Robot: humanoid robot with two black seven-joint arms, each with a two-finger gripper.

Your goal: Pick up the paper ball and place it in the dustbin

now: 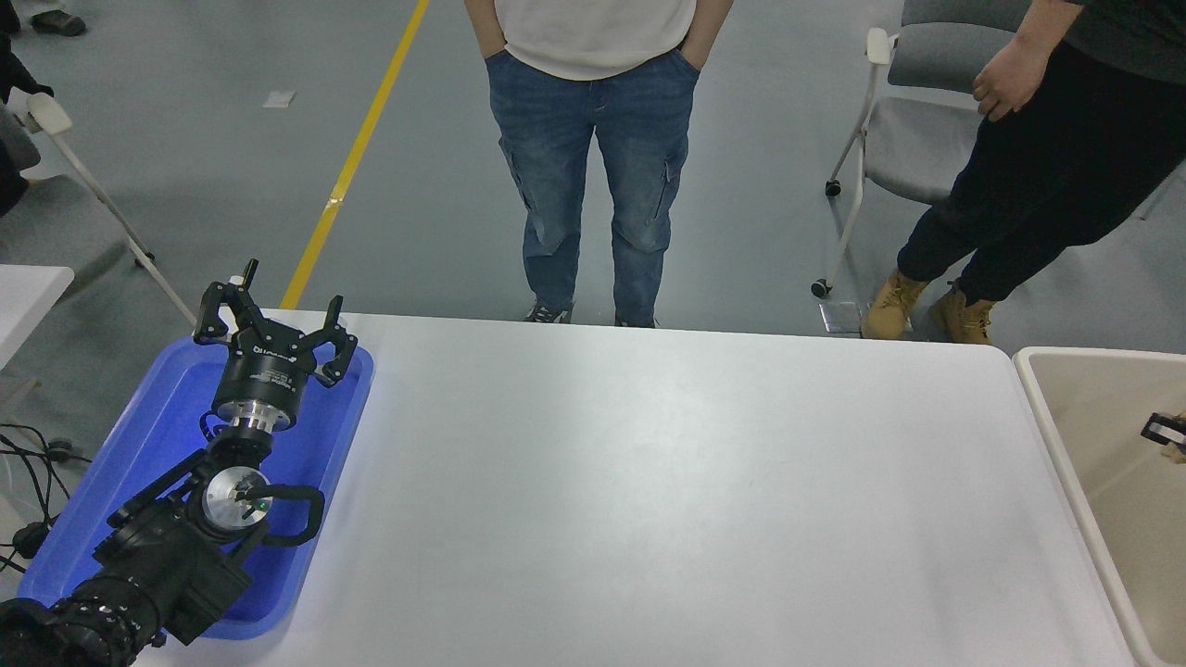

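The dustbin (1047,389) is a cream-beige bin at the table's right end, with its pale rim and smooth inner wall showing. Only a sliver of my right gripper (1166,432) shows at the picture's right edge, over the inside of the dustbin. A small tan edge of the paper ball (1178,450) shows held against it; the rest is cut off by the frame. My left gripper (274,324) is parked open over the blue tray at the lower left.
A shallow blue tray (139,445) lies under the left arm. A person in jeans (593,157) stands at the far edge. Another person in dark clothes (1038,185) stands at the far right by a grey chair (903,139).
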